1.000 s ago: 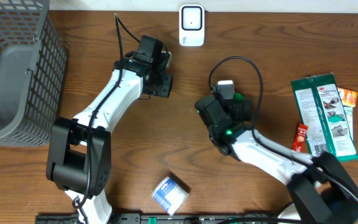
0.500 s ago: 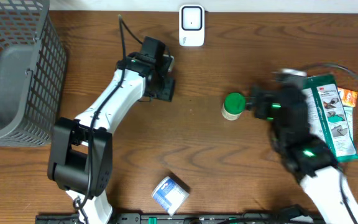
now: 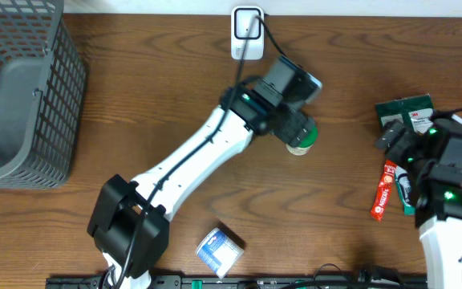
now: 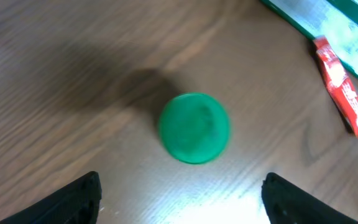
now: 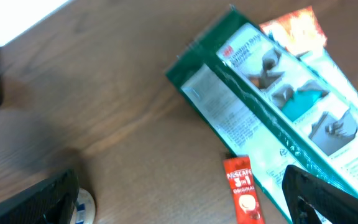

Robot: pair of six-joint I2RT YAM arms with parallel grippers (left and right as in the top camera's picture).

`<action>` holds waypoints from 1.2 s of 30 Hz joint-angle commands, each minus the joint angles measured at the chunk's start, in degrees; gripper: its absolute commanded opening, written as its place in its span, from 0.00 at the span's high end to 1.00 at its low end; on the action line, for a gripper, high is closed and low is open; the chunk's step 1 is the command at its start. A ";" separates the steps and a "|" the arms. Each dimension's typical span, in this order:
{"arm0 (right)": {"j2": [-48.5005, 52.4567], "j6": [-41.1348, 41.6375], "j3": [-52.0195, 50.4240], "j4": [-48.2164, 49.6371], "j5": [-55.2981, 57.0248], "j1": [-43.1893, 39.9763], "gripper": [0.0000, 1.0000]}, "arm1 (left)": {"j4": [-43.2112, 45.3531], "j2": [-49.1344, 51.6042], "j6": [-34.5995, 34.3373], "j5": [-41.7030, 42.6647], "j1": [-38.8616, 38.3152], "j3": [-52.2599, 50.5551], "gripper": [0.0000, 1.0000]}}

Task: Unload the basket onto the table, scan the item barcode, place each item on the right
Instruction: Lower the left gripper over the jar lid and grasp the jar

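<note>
A small jar with a green lid (image 3: 302,138) stands on the table at centre, partly under my left gripper (image 3: 295,124). The left wrist view looks straight down on the lid (image 4: 194,127). There my left gripper (image 4: 180,182) is open, its black fingers wide apart and short of the lid, nothing between them. The white scanner (image 3: 247,36) stands at the table's far edge, with a cable across it. My right gripper (image 3: 399,143) is open at the right, above a red Nescafe sachet (image 5: 244,196) and a green package (image 5: 272,118); it holds nothing (image 5: 179,177).
A grey plastic basket (image 3: 14,88) fills the far left corner. A blue and white pack (image 3: 219,249) lies near the front edge. An orange packet (image 5: 291,28) shows from under the green package (image 3: 411,112); the red sachet (image 3: 383,191) lies beside it.
My left arm has swung right from beside the scanner to over the green-lidded jar, jaws widening. My right arm has left the jar standing and pulled back right over the packets.
</note>
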 commanded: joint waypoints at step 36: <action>15.78 0.92 0.28 -2.32 -20.48 -13.53 0.01 | 10.10 10.69 -13.81 -4.92 -4.74 -0.83 0.22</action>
